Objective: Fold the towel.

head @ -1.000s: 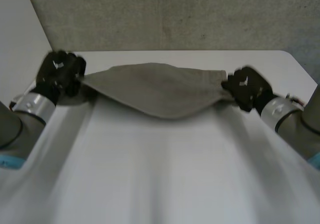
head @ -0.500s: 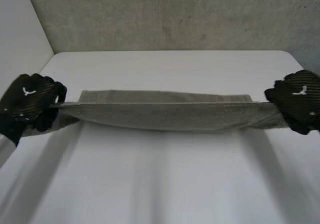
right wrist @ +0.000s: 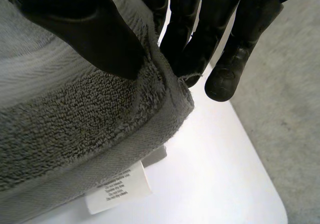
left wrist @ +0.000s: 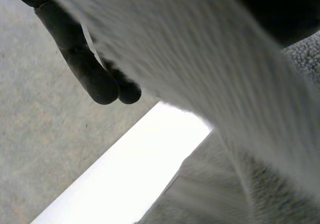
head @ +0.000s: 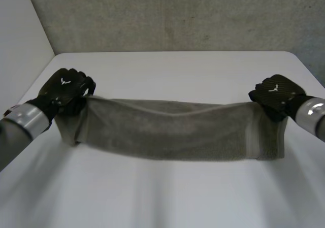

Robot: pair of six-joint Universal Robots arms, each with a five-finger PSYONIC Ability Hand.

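Over table [head: 167, 70], L hand [head: 65, 88] & R hand [head: 277, 93] each pinch a towel [head: 172, 131] end.

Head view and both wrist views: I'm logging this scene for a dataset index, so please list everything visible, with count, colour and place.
towel: one, grey, stretched between the two hands over the table, its middle sagging
care label: one, white, hanging from the towel's edge below the right hand's fingertips
table: one, white, under the towel
wall: one, grey, behind the table's far edge
left hand: one, black, pinching the towel's left end between fingers and thumb
right hand: one, black, thumb and fingers pinching the towel's right end at a corner
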